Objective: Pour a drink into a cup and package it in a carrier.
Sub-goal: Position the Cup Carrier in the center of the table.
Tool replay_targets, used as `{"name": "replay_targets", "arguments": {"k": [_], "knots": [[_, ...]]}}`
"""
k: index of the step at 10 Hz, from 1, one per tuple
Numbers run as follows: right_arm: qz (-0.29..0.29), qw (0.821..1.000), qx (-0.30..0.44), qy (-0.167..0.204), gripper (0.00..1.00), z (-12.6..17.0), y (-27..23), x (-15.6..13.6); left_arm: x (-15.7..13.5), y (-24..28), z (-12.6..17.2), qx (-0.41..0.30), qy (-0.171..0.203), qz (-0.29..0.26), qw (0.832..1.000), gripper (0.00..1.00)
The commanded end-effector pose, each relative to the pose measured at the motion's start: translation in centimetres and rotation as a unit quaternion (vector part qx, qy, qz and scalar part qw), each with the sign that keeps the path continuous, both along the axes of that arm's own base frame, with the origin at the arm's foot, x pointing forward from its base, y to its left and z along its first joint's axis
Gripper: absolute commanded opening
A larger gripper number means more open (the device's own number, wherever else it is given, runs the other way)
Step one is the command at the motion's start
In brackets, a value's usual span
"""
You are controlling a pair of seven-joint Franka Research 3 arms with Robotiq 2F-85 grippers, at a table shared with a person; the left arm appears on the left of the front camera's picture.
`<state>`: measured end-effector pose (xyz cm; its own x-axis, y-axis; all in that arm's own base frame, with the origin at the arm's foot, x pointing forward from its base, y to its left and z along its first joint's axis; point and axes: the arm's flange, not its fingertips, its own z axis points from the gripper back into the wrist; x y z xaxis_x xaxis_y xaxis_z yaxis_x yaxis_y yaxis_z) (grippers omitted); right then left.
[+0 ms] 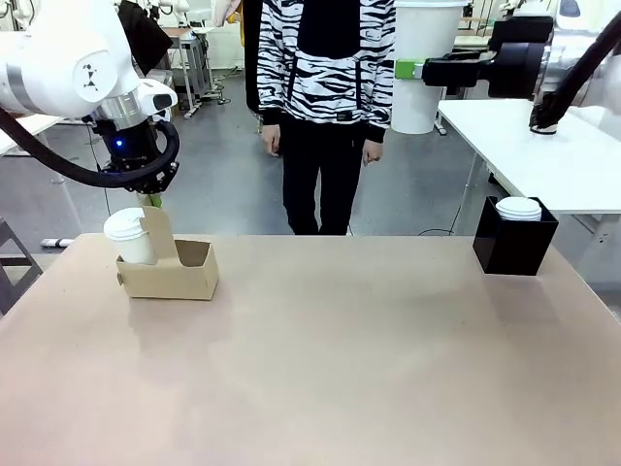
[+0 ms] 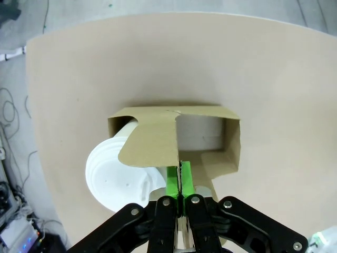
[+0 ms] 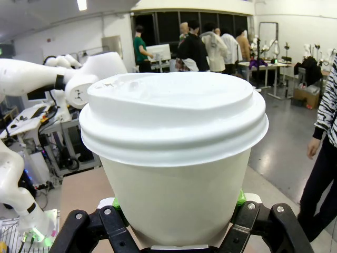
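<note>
The brown cardboard carrier [image 1: 170, 277] stands at the table's far left with a white lidded cup [image 1: 129, 236] in its left pocket. My left gripper [image 1: 152, 201] hangs just above it. In the left wrist view, the left gripper [image 2: 180, 182] is shut with its green pads pinching the edge of the carrier's upright handle tab [image 2: 150, 145], beside the cup [image 2: 113, 174]. My right gripper [image 1: 412, 70] is up at the far right, shut on a second white lidded cup [image 1: 427, 97]. That cup [image 3: 174, 132] stands upright between the right gripper's [image 3: 176, 211] fingers. The drink is out of view.
A black open box [image 1: 514, 243] holding white lids stands at the table's far right. A person in a zebra-striped top [image 1: 325, 58] stands behind the far edge, hands down. The carrier's right pocket [image 2: 210, 137] holds nothing.
</note>
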<state>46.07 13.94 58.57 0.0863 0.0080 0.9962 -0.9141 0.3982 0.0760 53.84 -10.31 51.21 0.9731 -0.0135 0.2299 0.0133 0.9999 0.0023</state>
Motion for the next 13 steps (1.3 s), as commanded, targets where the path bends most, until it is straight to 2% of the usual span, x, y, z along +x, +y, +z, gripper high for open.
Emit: {"name": "replay_targets", "arguments": {"k": [1,4,6,9,11,13], "knots": [[0.002,1.0,0.005,-0.005,0.81,0.5,0.2,0.2,-2.7,-2.5,4.3,-0.019,0.004,0.02,1.0,0.02],[0.002,1.0,0.005,-0.005,0.81,0.5,0.2,0.2,-7.9,-9.6,9.0,-0.03,0.029,0.029,0.999,0.02],[0.002,1.0,0.005,-0.005,0.81,0.5,0.2,0.2,-11.6,-15.8,10.0,-0.032,0.025,0.042,0.998,0.02],[0.002,1.0,0.005,-0.005,0.81,0.5,0.2,0.2,-14.9,-24.8,7.9,-0.004,0.018,0.041,0.999,0.02],[0.002,1.0,0.005,-0.005,0.81,0.5,0.2,0.2,-15.1,-28.5,5.1,-0.004,0.018,0.029,0.999,0.02],[0.002,1.0,0.005,-0.005,0.81,0.5,0.2,0.2,-14.0,-30.6,2.0,0.009,0.02,0.024,0.999,0.02]]}}
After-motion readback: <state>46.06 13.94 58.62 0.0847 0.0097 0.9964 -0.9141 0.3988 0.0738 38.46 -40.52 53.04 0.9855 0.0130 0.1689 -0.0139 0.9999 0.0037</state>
